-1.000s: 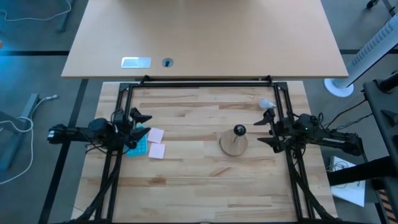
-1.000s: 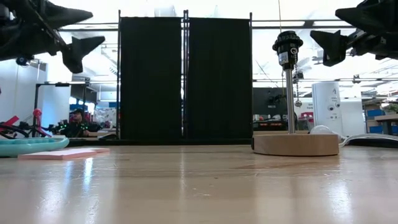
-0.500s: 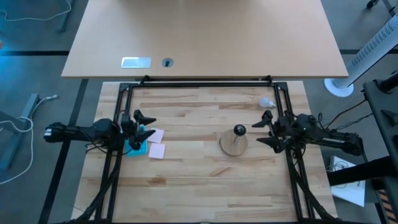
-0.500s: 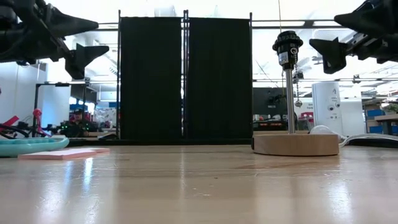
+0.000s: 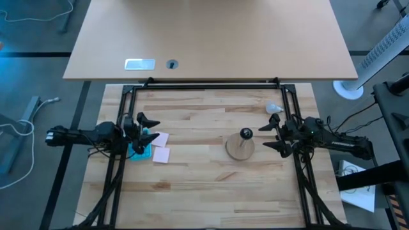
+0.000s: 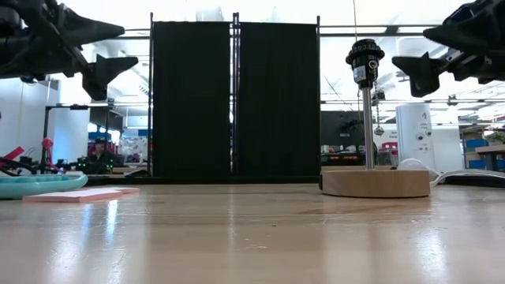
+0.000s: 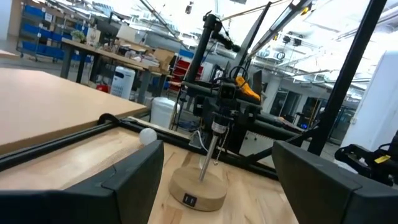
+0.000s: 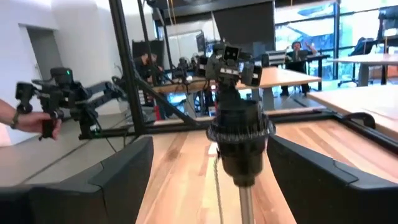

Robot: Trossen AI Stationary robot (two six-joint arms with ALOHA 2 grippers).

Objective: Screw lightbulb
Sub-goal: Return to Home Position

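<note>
The small white lightbulb (image 5: 273, 108) lies on its side on the wooden table near the far right, beside the black frame; it also shows in the left wrist view (image 7: 148, 135). The black socket knob (image 5: 245, 133) stands on a thin pole on a round wooden base (image 5: 238, 149) right of the table's middle. My right gripper (image 5: 264, 137) is open and empty, raised at socket height just right of the socket (image 8: 240, 134). My left gripper (image 5: 153, 128) is open and empty, raised over the table's left part, pointing at the stand (image 7: 198, 190).
A teal tray (image 5: 142, 144) and two pink paper pads (image 5: 160, 146) lie below my left gripper. Black frame rails (image 5: 211, 85) run along the far, left and right sides of the table. Bare wood lies between the stand and the pads.
My left gripper has sunk slightly. My right gripper has sunk slightly. Both have stayed open.
</note>
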